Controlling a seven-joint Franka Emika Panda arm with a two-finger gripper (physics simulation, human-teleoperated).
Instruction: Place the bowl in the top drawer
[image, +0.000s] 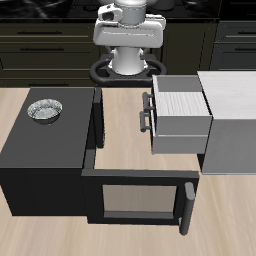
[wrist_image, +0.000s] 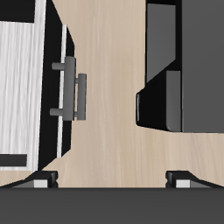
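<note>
The bowl (image: 46, 109) is small, silver and crinkled. It stands on top of the black cabinet (image: 40, 150), near its back edge. The top drawer (image: 180, 108) is a light grey box with an open top, a pale striped floor and a dark bar handle (image: 150, 110). It sticks out from the grey cabinet (image: 235, 120) toward the black one. My gripper (image: 128, 62) hangs at the table's back, apart from both, open and empty. The wrist view shows the open gripper (wrist_image: 109, 181), the drawer (wrist_image: 17, 87), its handle (wrist_image: 72, 87) and the black cabinet (wrist_image: 184, 61). The bowl is out of the wrist view.
The black cabinet's glass-fronted door (image: 140, 200) stands swung open along the table's front edge. It fences in a patch of bare wood (image: 120, 125) between the two cabinets. A dark counter runs behind the robot.
</note>
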